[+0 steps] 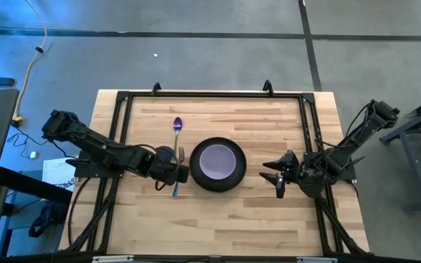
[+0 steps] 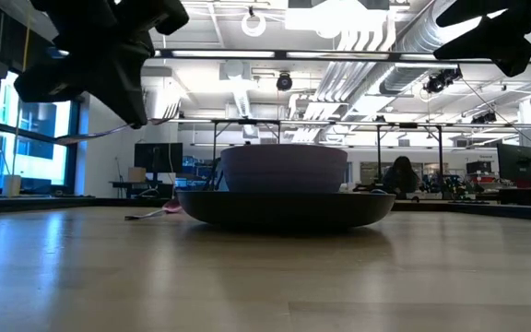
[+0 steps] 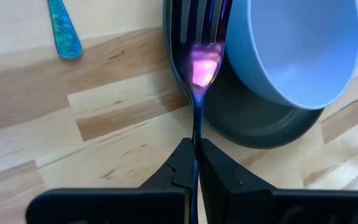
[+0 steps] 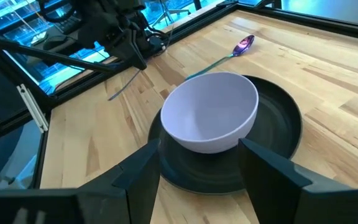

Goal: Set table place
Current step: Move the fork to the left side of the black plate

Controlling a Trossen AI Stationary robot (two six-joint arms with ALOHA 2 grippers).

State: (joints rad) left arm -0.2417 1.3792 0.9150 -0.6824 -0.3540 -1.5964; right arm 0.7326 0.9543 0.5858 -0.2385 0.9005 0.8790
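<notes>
A dark grey plate point(image 1: 196, 177) lies mid-table with the lavender bowl point(image 1: 218, 161) sitting in it. The spoon point(image 1: 177, 130), purple-headed, lies flat on the table beyond the plate's left side. Its blue handle end point(image 3: 64, 31) shows in the left wrist view. My left gripper point(image 1: 172, 172), just left of the plate, is shut on the fork point(image 3: 197, 74). The fork's tines point(image 1: 182, 153) point toward the far edge and its handle point(image 1: 174, 191) sticks out toward the near edge. My right gripper point(image 1: 275, 175) hovers open to the right of the plate. My left gripper pinches the fork's thin handle point(image 3: 195, 134) just behind the neck, edge-on between its two fingers point(image 3: 219, 171). The fingers slant down from the table's left side. The fork hangs clear of the table, nearly level point(image 2: 146, 124), its tines point(image 3: 197, 25) by the plate's left rim.
Black frame bars point(image 1: 123, 124) run along the table's left, far and right sides. Bare wood point(image 1: 218, 226) lies between the plate and the near edge. In the low view a person point(image 2: 399, 175) sits in the room far behind the table.
</notes>
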